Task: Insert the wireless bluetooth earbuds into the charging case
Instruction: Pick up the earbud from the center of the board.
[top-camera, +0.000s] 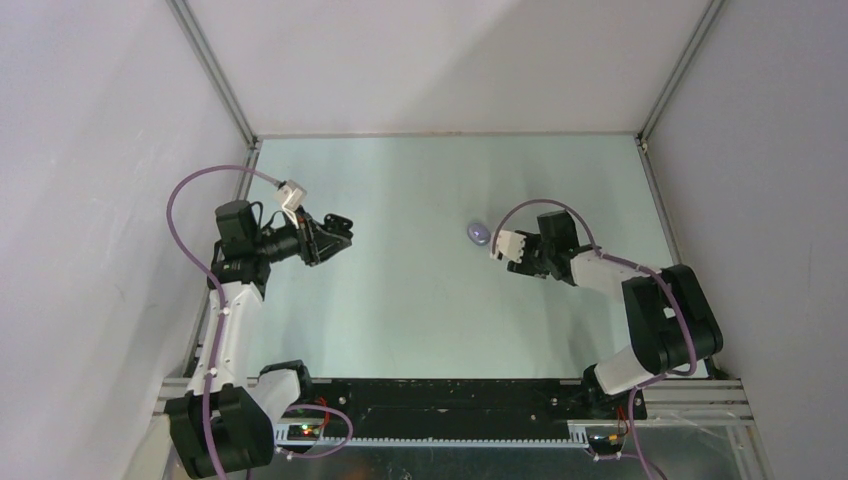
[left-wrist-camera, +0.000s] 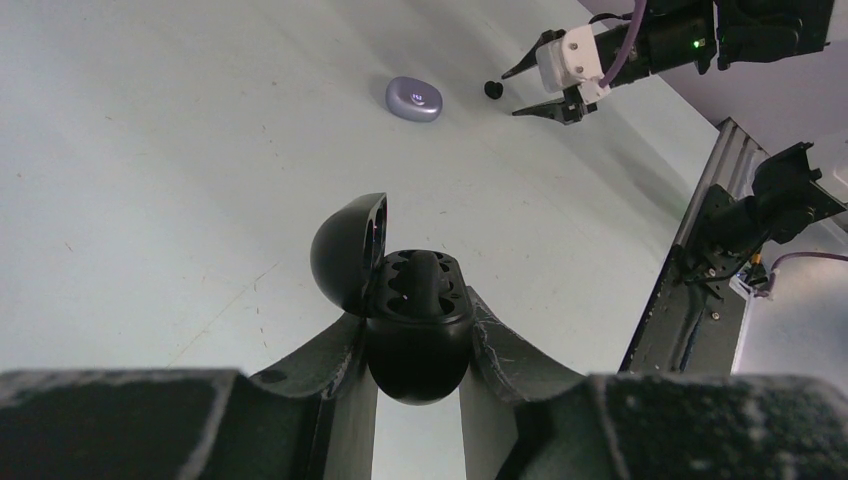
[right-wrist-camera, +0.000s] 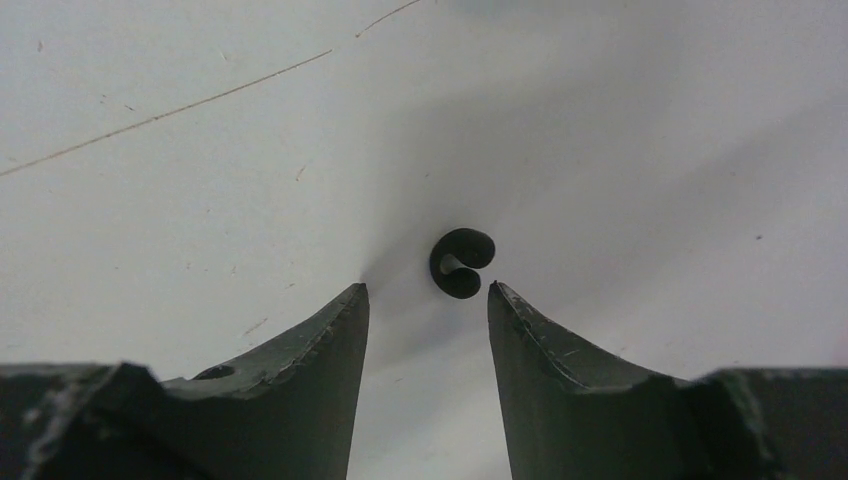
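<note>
The pale green desk fills the middle of the top view. The left arm stands at the left side of that frame and the right arm at the right side.

The left pincer is squeezed tight on a black charging case, low in the middle of the left wrist view. The round lid of this case is flipped open to the left. Dark shapes show inside the case, but it is too dark to tell what they are.

The right pincer is partly open and has nothing in it.

A purple case lies shut on the desk, a bit right of the middle in the top view, near the right pincer.

The smallest thing is one black earbud. It lies on the desk in the middle of the right wrist view, just past the pincer's two tips and in line with the gap between them. In the left wrist view it sits near the top, between the purple case and the right pincer.
</note>
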